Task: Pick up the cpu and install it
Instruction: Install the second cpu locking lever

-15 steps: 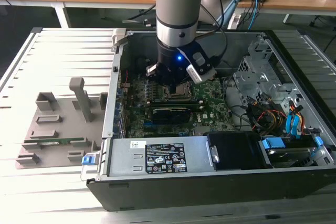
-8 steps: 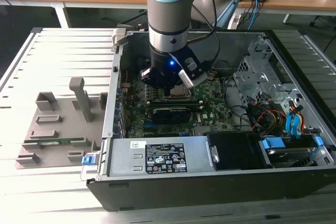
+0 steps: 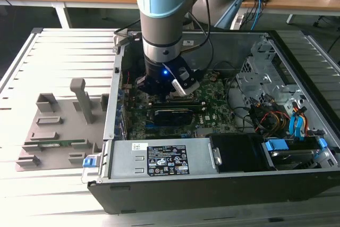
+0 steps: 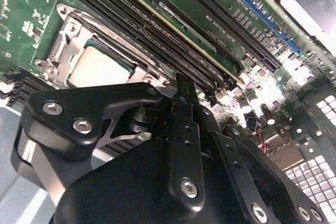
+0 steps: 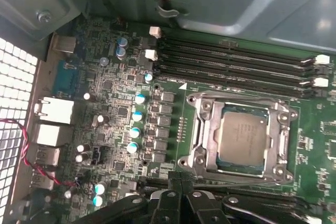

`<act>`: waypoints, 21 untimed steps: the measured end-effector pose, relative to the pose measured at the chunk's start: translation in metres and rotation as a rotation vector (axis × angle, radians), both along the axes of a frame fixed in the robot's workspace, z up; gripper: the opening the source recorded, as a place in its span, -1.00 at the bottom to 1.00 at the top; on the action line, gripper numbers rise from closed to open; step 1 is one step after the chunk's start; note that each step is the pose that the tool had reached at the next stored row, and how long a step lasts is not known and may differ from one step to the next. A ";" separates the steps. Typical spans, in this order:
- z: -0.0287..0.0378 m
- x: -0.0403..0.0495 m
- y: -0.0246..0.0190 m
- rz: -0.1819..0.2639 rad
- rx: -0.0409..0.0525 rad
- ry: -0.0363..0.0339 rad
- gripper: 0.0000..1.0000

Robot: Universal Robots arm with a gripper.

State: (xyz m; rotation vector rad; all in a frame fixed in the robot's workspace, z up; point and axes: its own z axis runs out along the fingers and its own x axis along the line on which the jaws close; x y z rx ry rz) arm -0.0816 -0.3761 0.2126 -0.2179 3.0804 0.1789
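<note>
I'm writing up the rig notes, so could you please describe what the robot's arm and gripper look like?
In the exterior view the arm is a thick grey cylinder with pale blue joint caps, ending in a black wrist unit with a small blue light and a white bracket. Black cables run beside it. In the second wrist view the gripper is matte black, built of angular linkage plates fastened with silver screws.

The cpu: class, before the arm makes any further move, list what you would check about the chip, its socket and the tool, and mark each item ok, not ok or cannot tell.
1. The cpu lies inside the socket frame: ok.
2. Cpu sits flat and square in the frame: ok, judging from both wrist views.
3. Tool carries nothing: ok, no chip at its tip.
4. Tool stands apart from the cpu: ok.
5. Memory slots beside the socket unobstructed: ok.
6. Socket frame latched: cannot tell.
</note>
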 end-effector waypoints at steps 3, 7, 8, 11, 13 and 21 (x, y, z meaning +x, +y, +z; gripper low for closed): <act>-0.0062 -0.0013 0.0030 0.000 0.0087 0.0002 -0.79; -0.0114 -0.0012 0.0072 0.000 0.0298 -0.0001 -0.79; -0.0128 -0.0013 0.0077 0.000 0.0363 0.0001 -0.79; -0.0166 -0.0014 0.0080 0.000 0.0473 0.0006 -0.79; -0.0171 -0.0013 0.0067 0.000 0.0484 0.0004 -0.79; -0.0062 0.0146 0.0094 0.000 0.0058 0.0014 -0.79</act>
